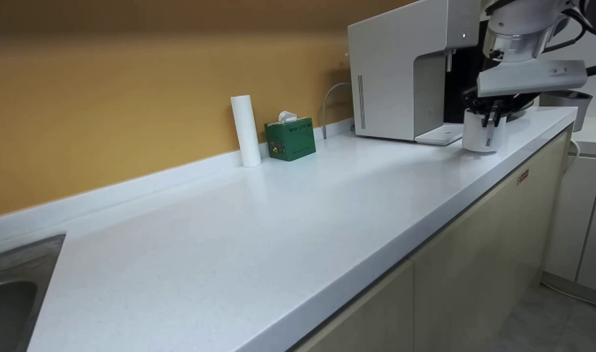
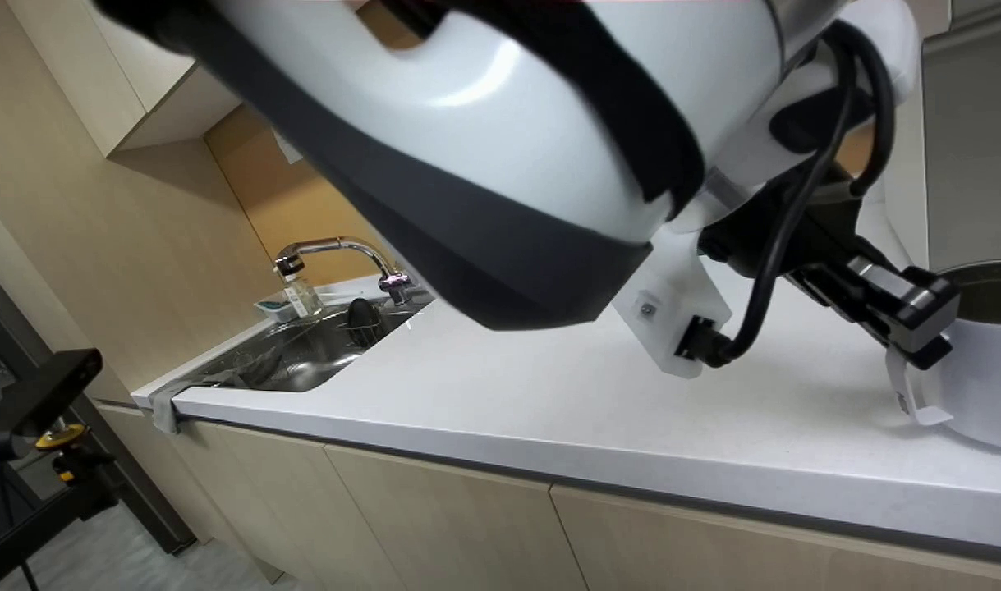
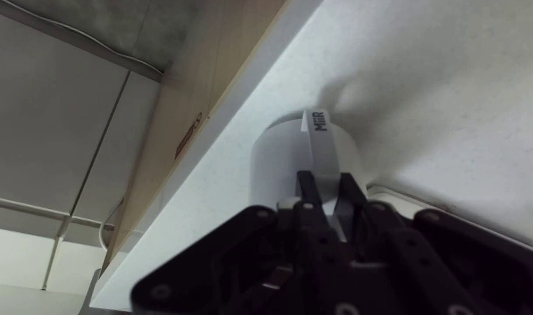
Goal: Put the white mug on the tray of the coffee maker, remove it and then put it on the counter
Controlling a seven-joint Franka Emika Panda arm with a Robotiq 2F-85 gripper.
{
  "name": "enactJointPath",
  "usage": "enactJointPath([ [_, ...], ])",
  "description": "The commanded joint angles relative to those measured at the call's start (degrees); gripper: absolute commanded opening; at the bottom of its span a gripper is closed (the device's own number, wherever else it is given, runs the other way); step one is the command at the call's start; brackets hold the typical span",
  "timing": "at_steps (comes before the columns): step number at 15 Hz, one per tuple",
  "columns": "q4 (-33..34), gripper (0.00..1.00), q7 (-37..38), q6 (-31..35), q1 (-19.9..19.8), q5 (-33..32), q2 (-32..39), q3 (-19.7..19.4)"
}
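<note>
The gripper [image 3: 325, 177] grasped the white mug [image 1: 474, 132] by its handle [image 3: 322, 146], upright on or barely above the counter [image 1: 278, 220] (unclear which), just right of the tray [image 1: 439, 135] of the coffee maker [image 1: 390, 83] in an exterior view. Whether the tray stop was done did not show. If not, placing, removing and setting down remained; otherwise, probably just lowering or release.

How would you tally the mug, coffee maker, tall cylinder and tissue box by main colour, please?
White: 3 (mug, coffee maker, tall cylinder)
Green: 1 (tissue box)
Total: 4
</note>
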Motion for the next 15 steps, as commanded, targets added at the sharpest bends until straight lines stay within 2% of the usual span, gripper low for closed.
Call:
enactJointPath([
  [1, 3.2, 0.04, -0.6, -3.0, 0.7, -1.8, -2.0, 0.5],
  [4, 6.0, 0.04, -7.4, -5.6, 1.1, 0.8, -1.6, 1.1],
  [9, 10.1, 0.04, -19.3, -3.6, 0.8, 7.8, 1.4, 1.2],
  [15, 14.3, 0.04, -29.3, -2.7, 0.3, 17.5, 5.3, 1.4],
])
